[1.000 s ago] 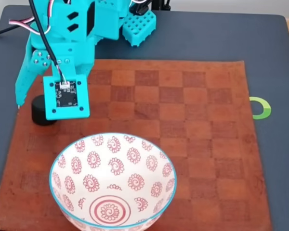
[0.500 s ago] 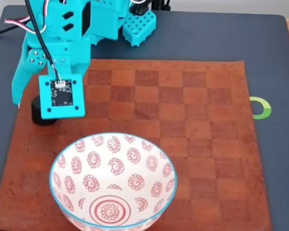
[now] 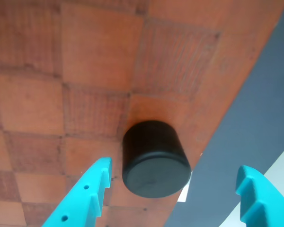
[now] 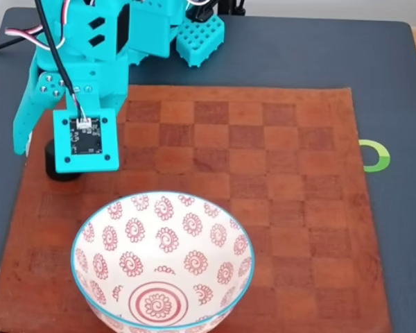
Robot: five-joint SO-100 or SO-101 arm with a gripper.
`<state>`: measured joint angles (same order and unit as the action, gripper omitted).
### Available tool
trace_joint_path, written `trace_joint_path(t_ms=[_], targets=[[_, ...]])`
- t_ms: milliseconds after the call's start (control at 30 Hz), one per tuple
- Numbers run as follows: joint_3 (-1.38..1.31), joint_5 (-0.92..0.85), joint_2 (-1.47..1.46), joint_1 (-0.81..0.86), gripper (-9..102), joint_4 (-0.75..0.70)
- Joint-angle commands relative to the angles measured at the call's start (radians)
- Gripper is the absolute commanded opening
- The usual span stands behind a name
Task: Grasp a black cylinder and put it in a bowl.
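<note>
Approach step: gripper spread wide, straddling the black cylinder. Next, judged: lower, close, carry to bowl.

Fixed view looks down steeply; wrist view (close) shares the checkered mat.

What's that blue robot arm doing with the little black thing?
The turquoise robot arm's gripper is open, with its two fingers on either side of a small, short black cylinder but not touching it. The cylinder stands on a brown checkered mat, near the mat's left edge in the fixed view. The big white bowl with red spirals and a light-blue rim sits nearby on the mat, with nothing in it.
</note>
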<state>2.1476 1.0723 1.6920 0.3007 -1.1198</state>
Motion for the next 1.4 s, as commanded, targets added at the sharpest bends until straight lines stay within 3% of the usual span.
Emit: trace_joint_path(t_ms=[0,667,967,1367], targets=[[-0.003,0.005,0.003,-0.006,33,0.011],[0.031,0.028,-0.011,-0.009,32,0.063],[0.031,0.028,-0.011,0.002,17,0.063],[0.012,0.028,0.008,0.003,13,0.044]])
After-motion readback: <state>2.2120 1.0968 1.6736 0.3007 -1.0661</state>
